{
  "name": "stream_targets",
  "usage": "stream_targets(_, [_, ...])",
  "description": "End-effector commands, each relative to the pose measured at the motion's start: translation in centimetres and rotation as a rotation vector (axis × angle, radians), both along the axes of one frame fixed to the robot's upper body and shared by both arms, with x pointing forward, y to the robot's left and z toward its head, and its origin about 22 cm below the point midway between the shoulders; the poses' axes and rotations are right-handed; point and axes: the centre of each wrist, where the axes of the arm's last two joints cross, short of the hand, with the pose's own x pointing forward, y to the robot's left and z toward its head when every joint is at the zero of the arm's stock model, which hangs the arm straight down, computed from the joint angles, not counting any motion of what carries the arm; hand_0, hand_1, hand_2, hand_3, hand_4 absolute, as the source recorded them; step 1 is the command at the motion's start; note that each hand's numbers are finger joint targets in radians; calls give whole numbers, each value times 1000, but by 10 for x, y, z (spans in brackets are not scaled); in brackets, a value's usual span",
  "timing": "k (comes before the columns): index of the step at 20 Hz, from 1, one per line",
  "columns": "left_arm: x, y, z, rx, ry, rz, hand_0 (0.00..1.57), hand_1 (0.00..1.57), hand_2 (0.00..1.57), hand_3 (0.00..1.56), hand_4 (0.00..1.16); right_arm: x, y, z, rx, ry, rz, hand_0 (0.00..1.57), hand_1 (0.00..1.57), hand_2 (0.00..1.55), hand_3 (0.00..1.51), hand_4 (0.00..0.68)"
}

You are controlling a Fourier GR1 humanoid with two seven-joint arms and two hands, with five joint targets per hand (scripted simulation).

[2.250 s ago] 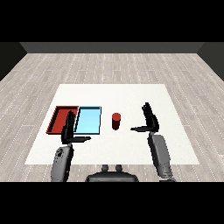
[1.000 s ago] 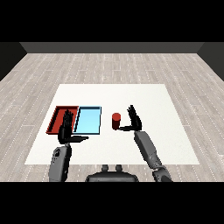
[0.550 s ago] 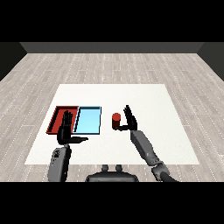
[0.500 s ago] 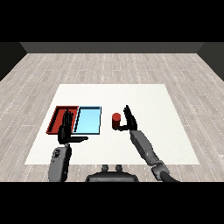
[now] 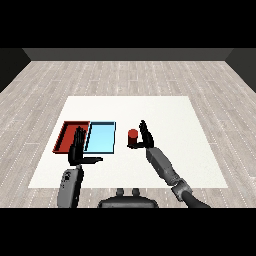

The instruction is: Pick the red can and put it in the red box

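Red can (image 5: pixel 132 138) stands upright, short, cylindrical, uniformly red.

Grey forearms w/ black left hand (image 5: pixel 76 150), right hand (image 5: pixel 145 135).

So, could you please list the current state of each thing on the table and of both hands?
red can: upright on the table, right of the light blue tray, not lifted
red tray: nothing in it
light blue tray: nothing in it
right hand: open, right beside the can
left hand: open, above the trays' near edge
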Motion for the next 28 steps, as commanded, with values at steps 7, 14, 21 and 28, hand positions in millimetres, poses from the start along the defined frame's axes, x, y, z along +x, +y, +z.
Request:
stream_targets(7, [-5, 7, -17, 4, 17, 5, 0, 0, 0, 0, 0, 2, 6, 1, 23, 7, 34, 0, 0, 0, 0, 0])
stream_targets(14, [2, -17, 8, -2, 0, 5, 0, 0, 0, 0, 0, -7, 19, -3, 51, 4, 68, 0, 0, 0, 0, 0])
stream_targets(21, [-1, -3, 11, 18, 3, 7, 0, 0, 0, 0, 0, -10, 37, -2, 52, 29, 58, 0, 0, 0, 0, 0])
stream_targets(28, [-5, 4, 15, 10, 16, -2, 0, 0, 0, 0, 0, 5, 27, 12, -53, 62, 30, 0, 0, 0, 0, 0])
